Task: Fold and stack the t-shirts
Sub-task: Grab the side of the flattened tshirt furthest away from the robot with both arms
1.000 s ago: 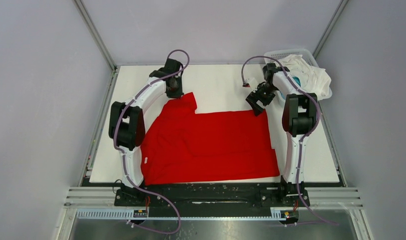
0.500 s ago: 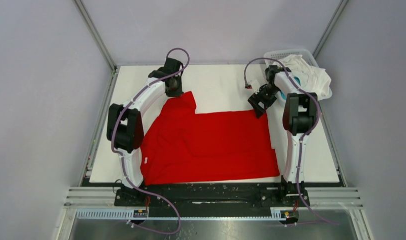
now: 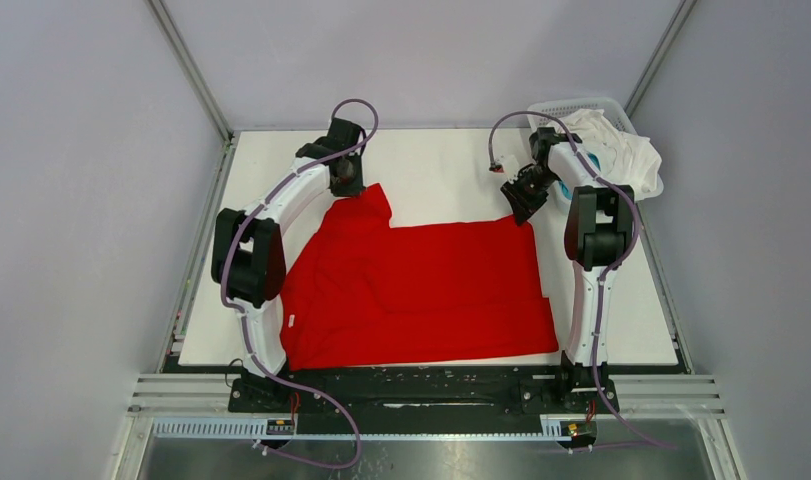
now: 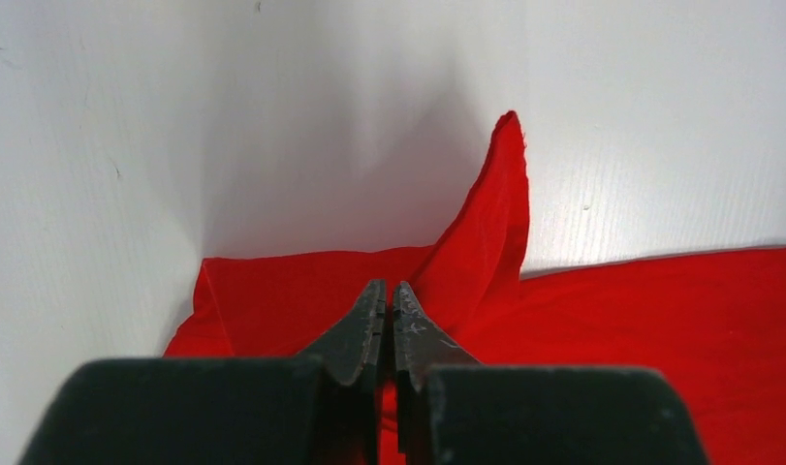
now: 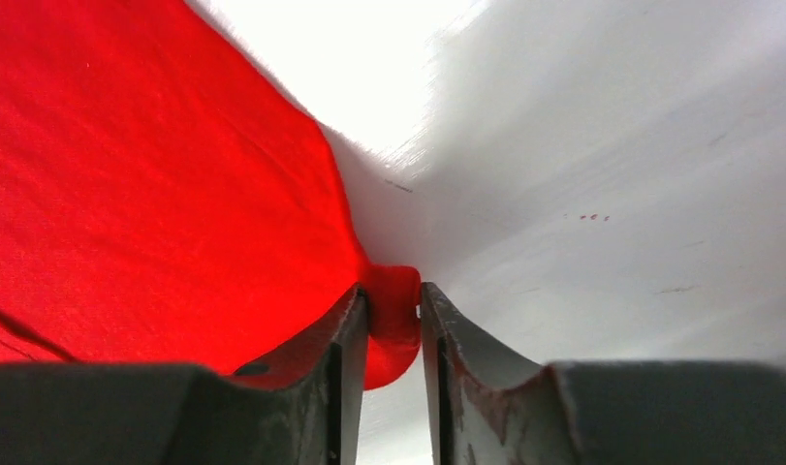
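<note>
The right claw (image 5: 393, 305) is closing on the far-right corner of the red shirt (image 3: 421, 280). The left claw (image 4: 387, 300) pinches its far-left sleeve, so folding can likely begin.

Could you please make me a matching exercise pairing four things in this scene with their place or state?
Things:
1. red t-shirt
2. white basket
3. left end effector
4. right end effector

Places or states:
A. at the far right corner of the table, heaped with white cloth
B. closing on the shirt's far right corner
C. spread across the table
D. shut at the shirt's far left sleeve

Pairs: 1-C, 2-A, 3-D, 4-B
</note>
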Robot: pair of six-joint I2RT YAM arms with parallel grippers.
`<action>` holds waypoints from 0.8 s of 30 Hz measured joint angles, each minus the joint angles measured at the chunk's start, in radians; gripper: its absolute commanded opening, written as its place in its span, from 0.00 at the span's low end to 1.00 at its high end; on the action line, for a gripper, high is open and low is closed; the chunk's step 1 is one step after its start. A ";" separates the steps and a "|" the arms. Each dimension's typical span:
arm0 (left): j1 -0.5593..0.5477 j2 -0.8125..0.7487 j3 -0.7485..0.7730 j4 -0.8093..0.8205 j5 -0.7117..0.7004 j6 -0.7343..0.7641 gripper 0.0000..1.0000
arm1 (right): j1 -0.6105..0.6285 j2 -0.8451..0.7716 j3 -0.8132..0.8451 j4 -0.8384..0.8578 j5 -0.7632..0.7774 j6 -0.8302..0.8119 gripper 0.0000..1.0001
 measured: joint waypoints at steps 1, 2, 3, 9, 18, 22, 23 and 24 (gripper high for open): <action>-0.001 0.000 0.000 -0.001 -0.001 0.000 0.00 | 0.000 0.000 0.003 0.008 0.000 0.007 0.25; -0.001 0.000 0.000 0.000 -0.001 -0.002 0.00 | 0.000 0.000 0.004 0.014 -0.001 0.011 0.22; -0.002 0.000 0.000 0.000 -0.001 -0.002 0.00 | 0.000 0.000 0.004 0.018 -0.002 0.013 0.19; -0.002 -0.003 -0.003 0.012 -0.001 -0.008 0.00 | 0.010 -0.001 -0.002 -0.003 -0.003 -0.040 0.05; -0.004 -0.083 -0.104 0.052 0.004 -0.036 0.00 | 0.069 -0.129 -0.207 0.035 0.035 -0.186 0.00; -0.008 -0.133 -0.159 0.072 0.011 -0.044 0.00 | 0.089 -0.255 -0.334 0.111 0.045 -0.195 0.00; -0.010 -0.149 -0.177 0.080 0.014 -0.047 0.00 | 0.093 -0.292 -0.370 0.135 0.052 -0.190 0.00; -0.012 -0.162 -0.190 0.084 0.018 -0.049 0.00 | 0.096 -0.325 -0.402 0.155 0.054 -0.181 0.00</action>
